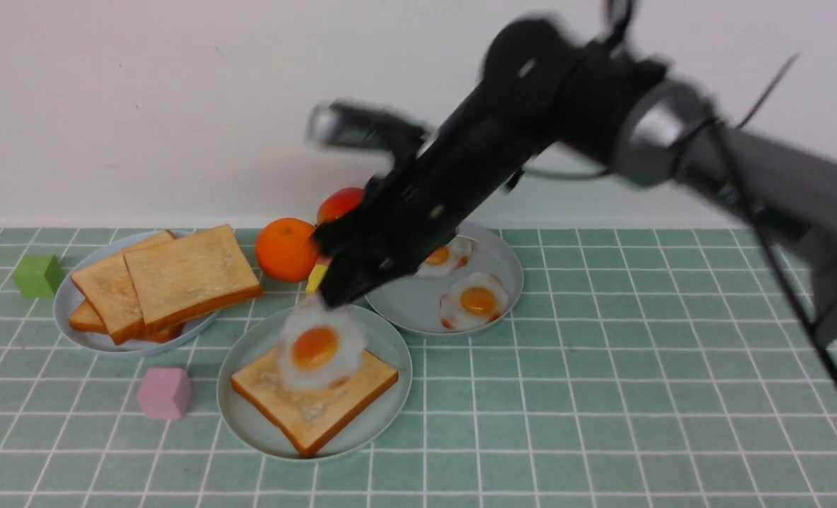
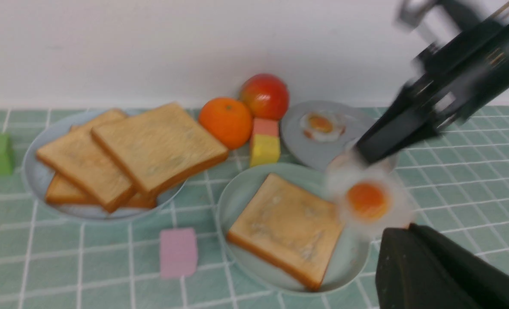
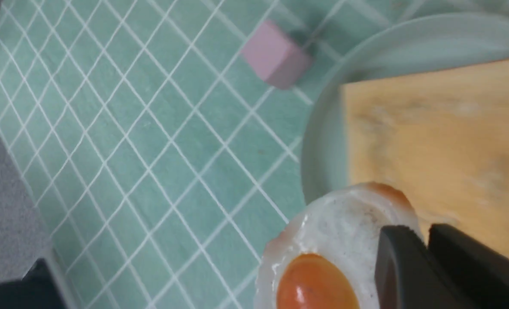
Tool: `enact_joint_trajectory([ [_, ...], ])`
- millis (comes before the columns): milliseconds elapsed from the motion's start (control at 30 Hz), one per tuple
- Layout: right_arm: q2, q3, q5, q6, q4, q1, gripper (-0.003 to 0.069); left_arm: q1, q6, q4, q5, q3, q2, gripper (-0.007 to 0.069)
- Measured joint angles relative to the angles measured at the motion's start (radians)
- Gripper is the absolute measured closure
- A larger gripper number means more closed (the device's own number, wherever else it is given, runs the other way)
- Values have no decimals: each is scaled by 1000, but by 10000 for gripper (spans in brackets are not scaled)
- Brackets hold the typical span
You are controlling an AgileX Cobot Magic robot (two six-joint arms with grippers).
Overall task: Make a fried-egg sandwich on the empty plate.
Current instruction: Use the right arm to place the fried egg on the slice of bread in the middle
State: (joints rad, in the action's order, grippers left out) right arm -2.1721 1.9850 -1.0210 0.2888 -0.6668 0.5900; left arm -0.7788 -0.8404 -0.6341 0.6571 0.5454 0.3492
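Nearest the robot, the left claw (image 2: 409, 257) is held high at the counter's (image 1: 602, 423) left edge, its jaws closed on nothing. Just beyond, a pink cube (image 1: 166, 393) stands on the green tiles beside the mint-green plate (image 1: 249, 423). This plate lies at the front centre of the counter and carries one toast slice (image 1: 312, 406) lying flat with a corner towards the robot. Over the far part of that slice hangs a fried egg (image 1: 317, 348), blurred, its yolk facing up. The right claw (image 1: 330, 296) reaches in from the right and pinches the egg by the rim of its white, the jaws closed tight on it. Whether the egg touches the toast cannot be told. Farther back on the left, a grey-blue plate (image 1: 73, 324) holds a pile of toast slices (image 1: 171, 282), with a green cube (image 1: 37, 275) just beside it. Behind the mint-green plate are a yellow block (image 1: 315, 279), an orange (image 1: 286, 249) and a red fruit (image 1: 339, 203). To the right of them, a second grey-blue plate (image 1: 418, 310) carries two more fried eggs (image 1: 476, 301), partly hidden by the right arm.
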Motion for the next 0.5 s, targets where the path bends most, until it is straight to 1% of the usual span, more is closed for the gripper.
enact_joint_trajectory([
  [167,-36,-49,188,0,-5,2,582,0,8,2,-40,0,0,631],
  [500,-157,-53,307,16,-57,-3,582,0,9,11,-41,0,0,630],
])
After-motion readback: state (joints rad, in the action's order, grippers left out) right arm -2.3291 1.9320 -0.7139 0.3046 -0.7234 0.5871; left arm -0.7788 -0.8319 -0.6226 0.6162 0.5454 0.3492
